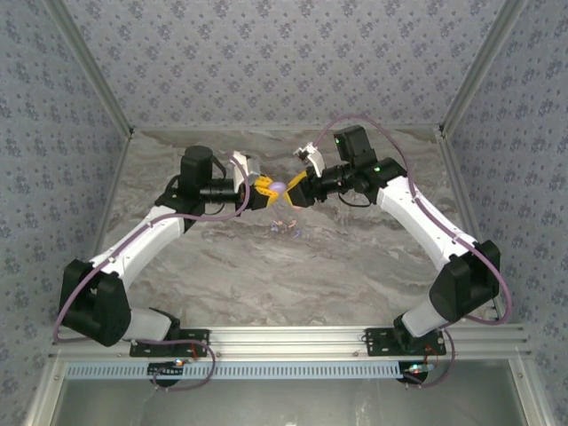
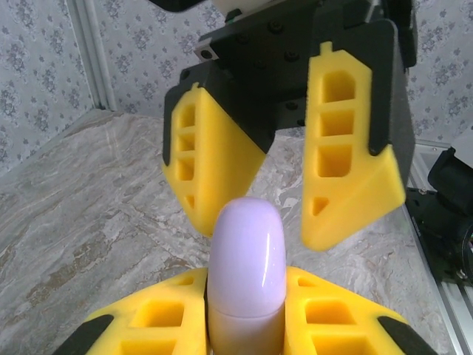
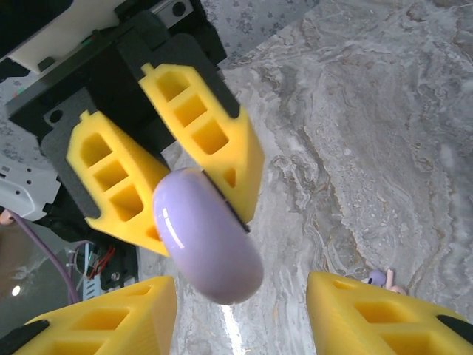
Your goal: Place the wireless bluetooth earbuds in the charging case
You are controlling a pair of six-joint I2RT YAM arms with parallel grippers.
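**Left gripper** (image 1: 266,189): pinching the charging case by its lower half and holding it raised above the table, with the rounded free end pointing across at the other arm.

**Charging case** (image 2: 247,259): a glossy lilac, pill-shaped shell that is looking shut. A faint seam is showing low down, just above the left fingers (image 2: 159,318).

**Wireless bluetooth earbuds** (image 3: 380,279): about four tiny pinkish and lilac bits lying close together on the marbled tabletop (image 1: 373,266). They are sitting below the case on the side nearer the arm bases, well apart from both grippers.

**Right gripper** (image 2: 275,222): its jaws are standing spread, one on each side of the case's free end. From its own wrist camera a gap is showing on both sides, so it is holding nothing.

**Handling note (judgement):** the step in hand is probably opening the lid, since no earbud can go in before that.
- The right fingers should be closing on the upper half only, above the seam and square to it.
- The left grip should be staying firm on the base.
- The shell is smooth and curved, so an off-centre squeeze is likely to make it slide or twist out.
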